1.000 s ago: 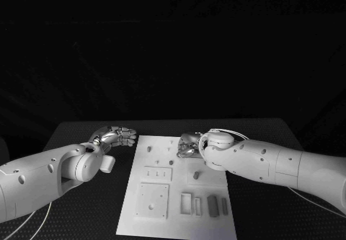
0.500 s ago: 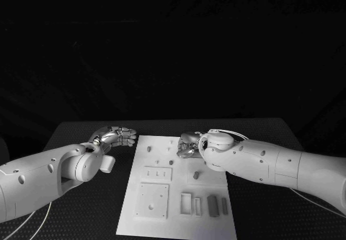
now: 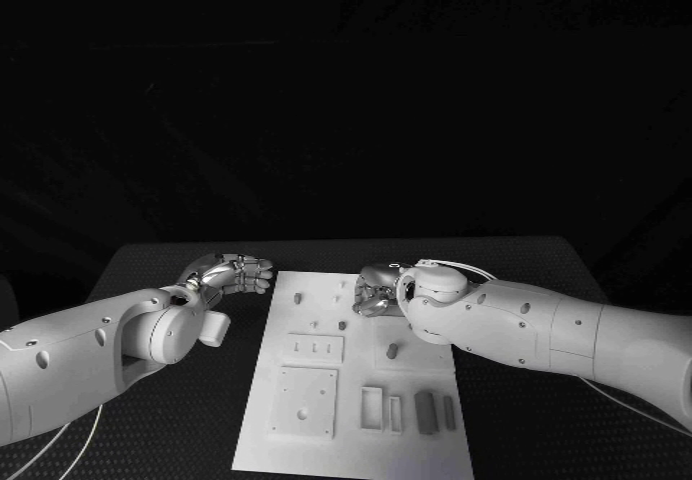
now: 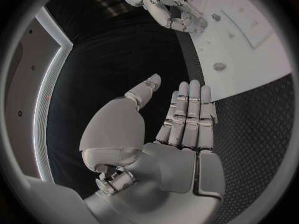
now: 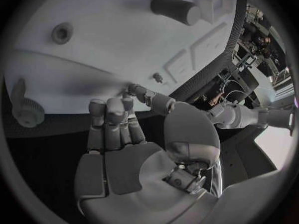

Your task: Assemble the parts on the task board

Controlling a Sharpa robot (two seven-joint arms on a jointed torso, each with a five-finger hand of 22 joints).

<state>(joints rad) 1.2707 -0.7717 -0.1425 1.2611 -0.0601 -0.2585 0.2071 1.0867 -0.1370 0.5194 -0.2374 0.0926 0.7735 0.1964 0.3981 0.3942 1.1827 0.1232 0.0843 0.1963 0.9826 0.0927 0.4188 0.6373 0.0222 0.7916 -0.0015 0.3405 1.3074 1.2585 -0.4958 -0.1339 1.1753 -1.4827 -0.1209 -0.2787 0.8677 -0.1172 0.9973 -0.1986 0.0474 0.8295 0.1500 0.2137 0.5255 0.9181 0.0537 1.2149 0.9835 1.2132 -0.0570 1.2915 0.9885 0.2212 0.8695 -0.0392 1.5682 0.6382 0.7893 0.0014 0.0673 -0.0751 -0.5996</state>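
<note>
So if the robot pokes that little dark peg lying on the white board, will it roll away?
Probably a bit. The peg looks round and lies on its side on the smooth task board, so a sideways nudge could roll it. It looks small and solid, likely light and stiff.

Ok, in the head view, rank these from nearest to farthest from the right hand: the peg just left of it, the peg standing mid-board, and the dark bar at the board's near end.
From the right hand:
1. Peg just left of it, on the task board's far half.
2. Mid-board peg, below the hand near the right edge.
3. Dark bar, near end, right side.
</note>
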